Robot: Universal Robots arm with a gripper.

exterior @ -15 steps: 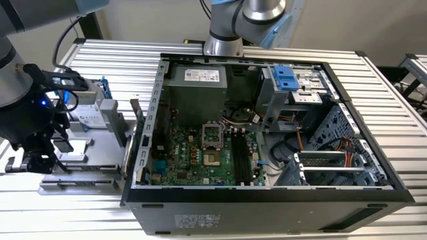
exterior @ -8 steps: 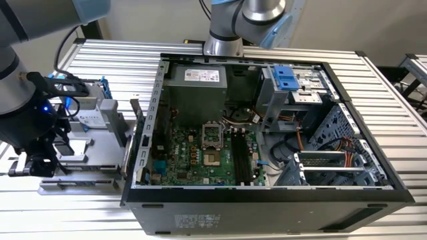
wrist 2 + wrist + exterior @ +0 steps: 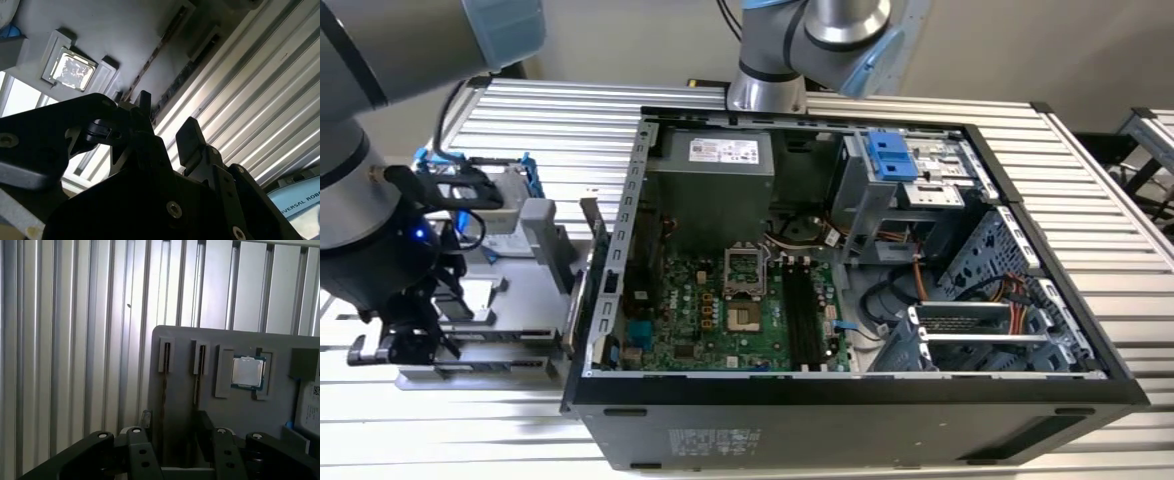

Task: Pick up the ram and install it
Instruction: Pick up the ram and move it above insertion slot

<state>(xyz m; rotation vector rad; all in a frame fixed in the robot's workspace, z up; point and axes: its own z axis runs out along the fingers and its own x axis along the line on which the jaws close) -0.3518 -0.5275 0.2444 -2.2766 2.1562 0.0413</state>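
Observation:
Two thin ram sticks stand on edge in narrow slots of a grey holder tray. In the first wrist view one ram stick runs down between my fingers, and the other ram stick lines up with one finger. The second wrist view shows the same sticks just beyond the black fingertips. My gripper is open and holds nothing. In the exterior view it hangs low over the tray at that view's left. The motherboard's long black slots lie inside the open computer case.
A processor chip sits in a pocket of the same tray, close to the ram. A hard drive in a blue-handled frame stands at the tray's far end. Ribbed metal tabletop surrounds the tray and case. A second arm's base stands behind the case.

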